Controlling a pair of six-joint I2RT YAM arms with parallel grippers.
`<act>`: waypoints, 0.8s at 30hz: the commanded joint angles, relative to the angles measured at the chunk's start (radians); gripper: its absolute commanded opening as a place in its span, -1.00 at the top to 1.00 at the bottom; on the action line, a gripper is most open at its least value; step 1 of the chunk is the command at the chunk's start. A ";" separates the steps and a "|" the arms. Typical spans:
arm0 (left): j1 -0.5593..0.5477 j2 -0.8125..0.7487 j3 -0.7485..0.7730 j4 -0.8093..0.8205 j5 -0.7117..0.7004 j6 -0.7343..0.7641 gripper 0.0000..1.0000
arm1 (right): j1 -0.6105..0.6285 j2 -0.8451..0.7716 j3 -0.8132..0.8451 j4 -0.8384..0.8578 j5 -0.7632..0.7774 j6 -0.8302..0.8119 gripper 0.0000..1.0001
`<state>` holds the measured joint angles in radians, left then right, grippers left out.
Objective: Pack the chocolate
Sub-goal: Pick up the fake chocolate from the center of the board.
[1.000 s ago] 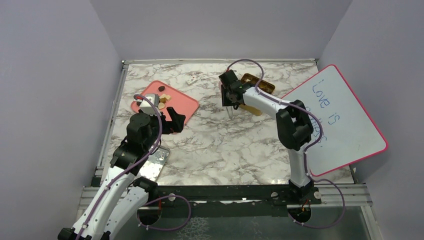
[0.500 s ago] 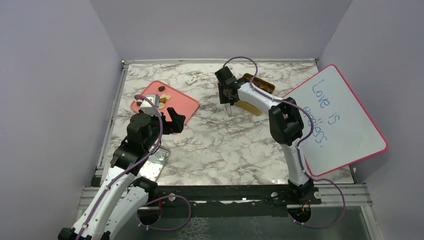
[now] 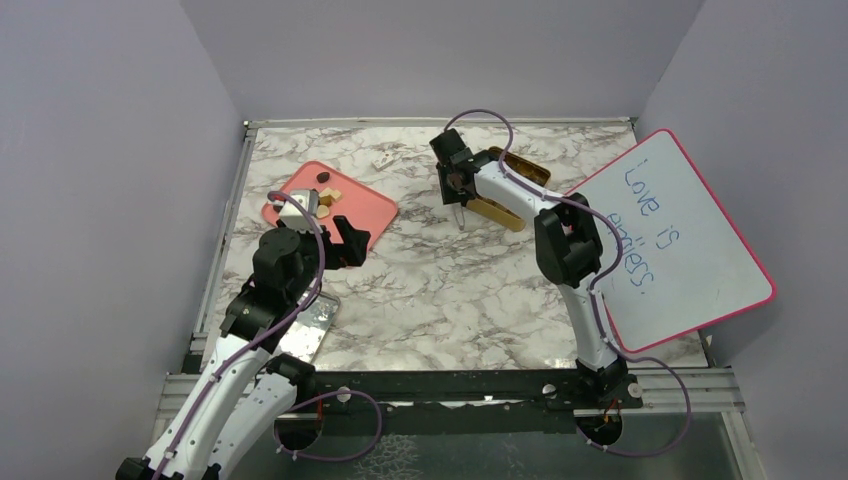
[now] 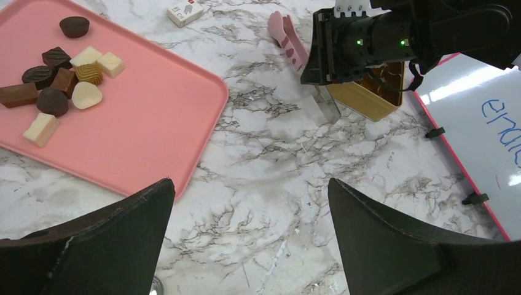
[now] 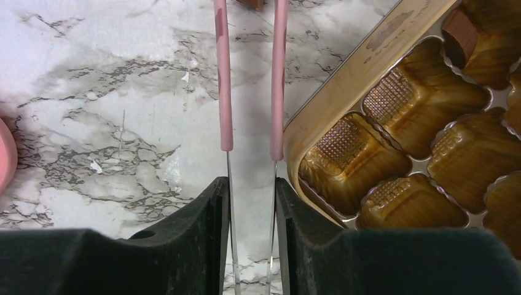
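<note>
While the chocolate (image 3: 326, 196) is lying clustered at the pink tray's (image 3: 368, 212) far left corner, the overhead view is showing the right tool (image 3: 458, 203) hovering well to the tray's right, beside the gold box (image 3: 503, 214). From the left wrist, the left tool (image 4: 249, 196) is hanging wide open and empty just off the tray's near edge, probably waiting. The right wrist is showing its tool pinching the pink tweezers (image 5: 225, 74), likely for lifting small pieces cleanly.
</note>
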<state>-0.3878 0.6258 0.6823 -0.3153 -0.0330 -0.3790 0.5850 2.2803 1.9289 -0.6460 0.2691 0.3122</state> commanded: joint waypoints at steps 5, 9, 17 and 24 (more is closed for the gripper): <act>0.004 -0.018 -0.008 0.025 -0.017 0.008 -0.90 | -0.006 -0.025 0.004 -0.003 -0.044 -0.040 0.40; 0.004 -0.020 -0.008 0.025 -0.025 0.007 -0.90 | -0.007 -0.081 -0.070 0.034 -0.091 -0.046 0.48; 0.004 -0.023 -0.012 0.025 -0.029 0.012 -0.90 | -0.006 -0.172 -0.187 0.071 -0.149 -0.043 0.49; 0.004 -0.029 -0.015 0.027 -0.034 0.018 -0.90 | -0.006 -0.271 -0.275 0.113 -0.210 -0.044 0.49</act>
<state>-0.3878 0.6121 0.6781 -0.3153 -0.0460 -0.3782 0.5804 2.0968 1.6764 -0.5880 0.1139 0.2760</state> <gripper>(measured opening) 0.952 0.267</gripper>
